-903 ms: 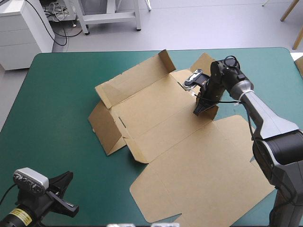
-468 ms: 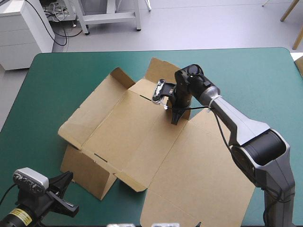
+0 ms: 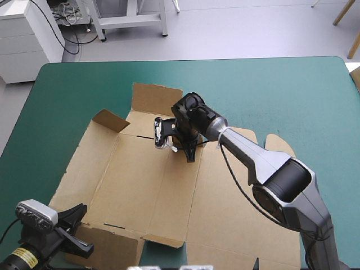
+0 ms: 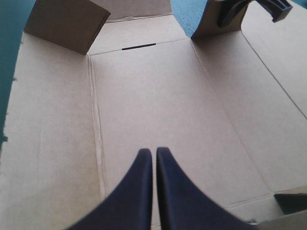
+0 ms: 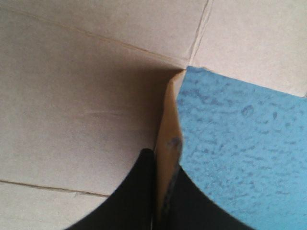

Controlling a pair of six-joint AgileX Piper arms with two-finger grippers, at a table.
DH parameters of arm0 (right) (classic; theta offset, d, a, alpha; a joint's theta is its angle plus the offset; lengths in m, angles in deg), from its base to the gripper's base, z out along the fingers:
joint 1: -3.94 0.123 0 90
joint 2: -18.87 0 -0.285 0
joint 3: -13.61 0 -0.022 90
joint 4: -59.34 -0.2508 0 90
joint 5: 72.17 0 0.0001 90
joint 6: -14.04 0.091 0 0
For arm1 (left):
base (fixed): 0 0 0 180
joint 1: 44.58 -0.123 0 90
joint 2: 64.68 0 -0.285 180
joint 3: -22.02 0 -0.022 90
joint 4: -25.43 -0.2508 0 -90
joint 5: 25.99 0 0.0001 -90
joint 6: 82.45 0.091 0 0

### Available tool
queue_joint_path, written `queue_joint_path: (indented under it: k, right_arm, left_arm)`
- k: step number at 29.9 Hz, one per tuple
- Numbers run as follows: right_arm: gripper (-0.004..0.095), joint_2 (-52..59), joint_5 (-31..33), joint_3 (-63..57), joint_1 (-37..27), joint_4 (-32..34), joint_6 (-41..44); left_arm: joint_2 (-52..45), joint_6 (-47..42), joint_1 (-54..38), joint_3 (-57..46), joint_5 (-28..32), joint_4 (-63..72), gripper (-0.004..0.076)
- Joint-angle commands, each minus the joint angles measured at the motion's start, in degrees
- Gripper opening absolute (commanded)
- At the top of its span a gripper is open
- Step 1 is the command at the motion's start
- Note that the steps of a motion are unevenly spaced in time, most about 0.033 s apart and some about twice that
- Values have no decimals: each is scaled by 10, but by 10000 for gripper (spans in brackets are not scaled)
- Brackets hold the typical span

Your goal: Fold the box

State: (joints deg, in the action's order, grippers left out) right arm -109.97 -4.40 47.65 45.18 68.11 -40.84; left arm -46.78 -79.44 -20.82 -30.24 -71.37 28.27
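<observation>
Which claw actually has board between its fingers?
The right claw, pinching a raised flap of the box; the left claw is shut on nothing.

Light falls soft and even from overhead across the teal-green cover (image 3: 67,90) and the box (image 3: 135,185). It is bright, and the shadows are faint. Under my right gripper (image 3: 190,156) a small dim patch lies on the board. From my left wrist, the board ahead of my left gripper (image 4: 154,155) is pale and evenly lit, and a raised flap (image 4: 64,24) shows a darker face. From my right wrist, the panel beside my fingers (image 5: 134,196) sits in shade, darkening toward them, while the cover beside it is brightly lit.
</observation>
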Motion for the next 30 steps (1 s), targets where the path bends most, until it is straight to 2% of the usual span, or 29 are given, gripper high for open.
queue_joint_path:
  k: [1, 10, 13, 16, 18, 23, 26, 30]
  right_arm:
    - [-22, 28, -9, 19, 0, 38, -51]
    - [-22, 0, -11, 19, -13, 60, -65]
    - [-21, 1, -28, 19, -13, 61, -51]
    - [-2, 2, -19, 20, -13, 61, -32]
    - [57, 4, -7, 26, -13, 61, -15]
    - [332, 25, -7, 67, -13, 58, 43]
    - [433, 50, -7, 90, -11, 60, 100]
    - [444, 107, -7, 96, -11, 58, 162]
  left_arm:
    - [7, -4, 4, 13, 42, 5, 7]
    - [7, -4, 4, 13, 42, 6, 7]
    - [7, -4, 4, 13, 42, 6, 7]
    - [7, -4, 4, 13, 42, 6, 7]
    - [7, -4, 4, 13, 42, 6, 7]
    - [7, -4, 4, 13, 42, 6, 7]
    - [7, -4, 4, 13, 42, 6, 7]
    - [7, -4, 4, 13, 42, 6, 7]
